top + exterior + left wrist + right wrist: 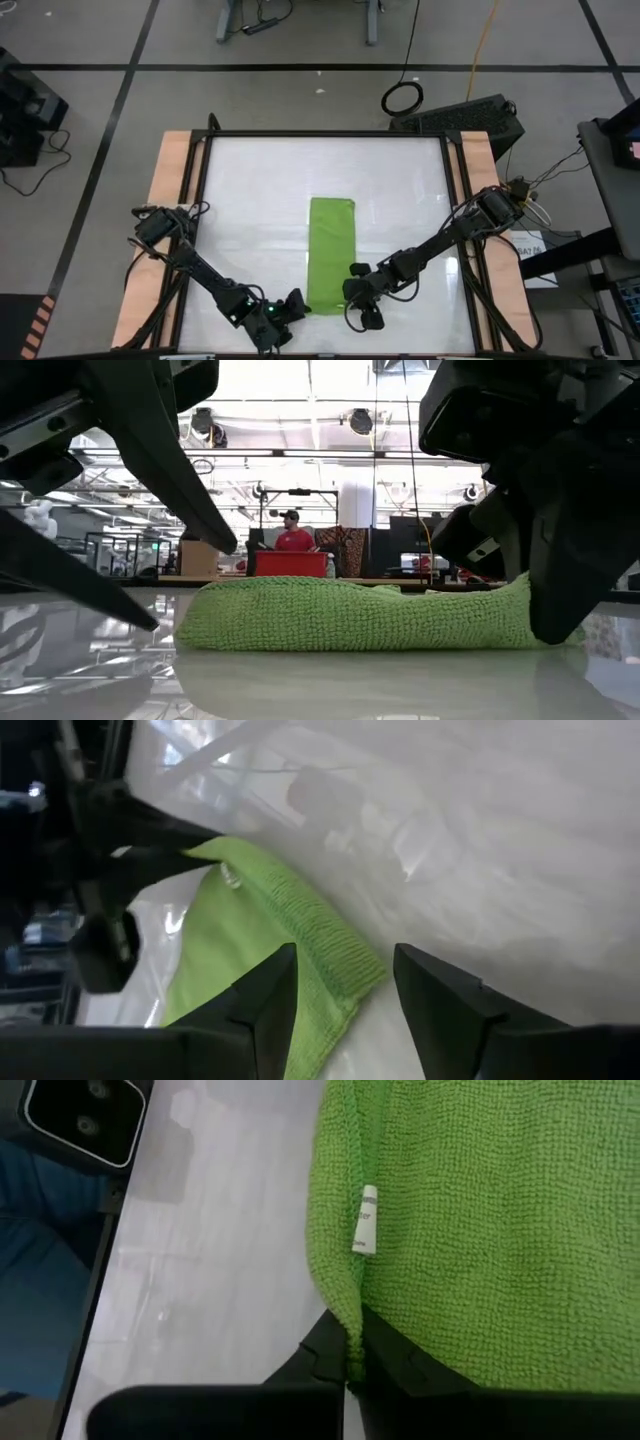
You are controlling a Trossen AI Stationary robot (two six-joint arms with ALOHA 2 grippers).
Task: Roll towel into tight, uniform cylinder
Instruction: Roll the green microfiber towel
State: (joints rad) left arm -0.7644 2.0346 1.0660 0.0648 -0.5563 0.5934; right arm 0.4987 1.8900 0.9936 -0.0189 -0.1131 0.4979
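We judge the corner-gripping step under way: the right pincer (pixel 350 1365) pinches the near edge of the folded lime-green soft cloth towel (pixel 331 252) on the white desk (pixel 250 200). The left pincer (pixel 345 995), spread, straddles the towel's other near corner; next it must clamp there so both can start the roll.

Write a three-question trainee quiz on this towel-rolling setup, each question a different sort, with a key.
1. True or false: the towel is already rolled into a cylinder.
2. Multiple choice: the right gripper is (A) wide open above the table, (B) shut on the towel's edge, (C) out of view.
3. Short answer: where is the left gripper relative to the towel?

Key:
1. False. It lies as a flat folded strip on the white table.
2. B. The right wrist view shows the fingers pinching the hem near a small white tag.
3. At the near corner on the left arm's side, fingers apart on either side of that corner, not yet closed on it.
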